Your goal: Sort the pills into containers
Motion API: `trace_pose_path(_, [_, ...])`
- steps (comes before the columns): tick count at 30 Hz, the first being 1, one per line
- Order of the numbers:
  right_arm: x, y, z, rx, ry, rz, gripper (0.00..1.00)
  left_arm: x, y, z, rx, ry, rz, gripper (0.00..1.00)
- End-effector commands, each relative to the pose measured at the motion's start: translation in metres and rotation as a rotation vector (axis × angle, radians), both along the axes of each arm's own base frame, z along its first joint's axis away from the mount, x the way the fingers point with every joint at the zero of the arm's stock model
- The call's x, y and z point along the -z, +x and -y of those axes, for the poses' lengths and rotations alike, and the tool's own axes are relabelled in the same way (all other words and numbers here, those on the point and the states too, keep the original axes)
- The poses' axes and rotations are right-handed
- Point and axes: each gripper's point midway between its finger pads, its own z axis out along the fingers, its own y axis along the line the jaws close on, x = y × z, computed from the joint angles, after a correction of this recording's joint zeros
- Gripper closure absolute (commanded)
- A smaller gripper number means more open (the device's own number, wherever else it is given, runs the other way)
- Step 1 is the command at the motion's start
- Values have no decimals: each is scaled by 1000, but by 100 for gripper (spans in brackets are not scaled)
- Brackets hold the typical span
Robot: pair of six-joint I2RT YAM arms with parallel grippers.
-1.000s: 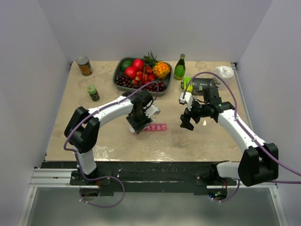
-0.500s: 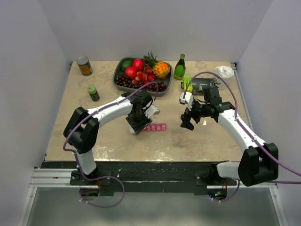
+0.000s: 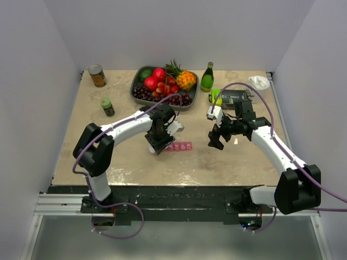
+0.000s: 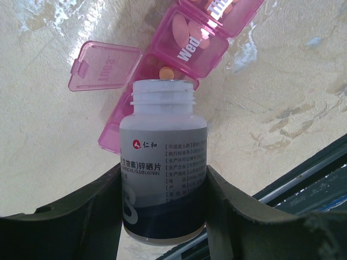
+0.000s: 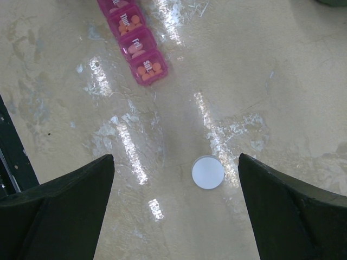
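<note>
The pink translucent containers strip (image 4: pixel 179 43) lies on the tan table, also seen in the top view (image 3: pixel 180 146). Its Tue lid (image 4: pixel 103 65) stands flipped open and the Wed box is shut over orange pills. My left gripper (image 4: pixel 162 179) is shut on a white uncapped pill bottle (image 4: pixel 162 162), tipped with its mouth over the open box, where one orange pill (image 4: pixel 165 71) shows. My right gripper (image 5: pixel 176 160) hangs open above the table, over the bottle's white round cap (image 5: pixel 207 172). The strip's Thu, Fri and Sat boxes (image 5: pixel 135 38) hold orange pills.
A dark tray of fruit (image 3: pixel 162 86) sits at the back, a green bottle (image 3: pixel 207 77) to its right. A tin can (image 3: pixel 97 75) and a green-capped jar (image 3: pixel 107 106) stand at the left. A crumpled white item (image 3: pixel 258 82) lies back right.
</note>
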Motion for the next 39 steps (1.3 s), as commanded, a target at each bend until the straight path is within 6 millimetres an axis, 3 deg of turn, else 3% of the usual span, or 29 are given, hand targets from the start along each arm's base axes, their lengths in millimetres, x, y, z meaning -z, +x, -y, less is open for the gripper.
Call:
trace_pose_path(1, [1,-1,-1,-16,11,-1,1,-27,10,9,-23,-66,60,100])
trace_pose_path(13, [1,-1,-1,-17,11,0,1,-30,10,9,-24,-71,66,100])
trace_pose_path(23, [2,-1,0,-17,10,-2,1,-4,4,-2,-33,-18,22,100])
trace_pose_path(34, [2,-1,0,-14,11,-5,1,-5,6,-2,-34,-27,25,100])
trace_pose_path(39, [1,-1,0,-16,12,-1,1,-14,9,3,-34,-63,47,100])
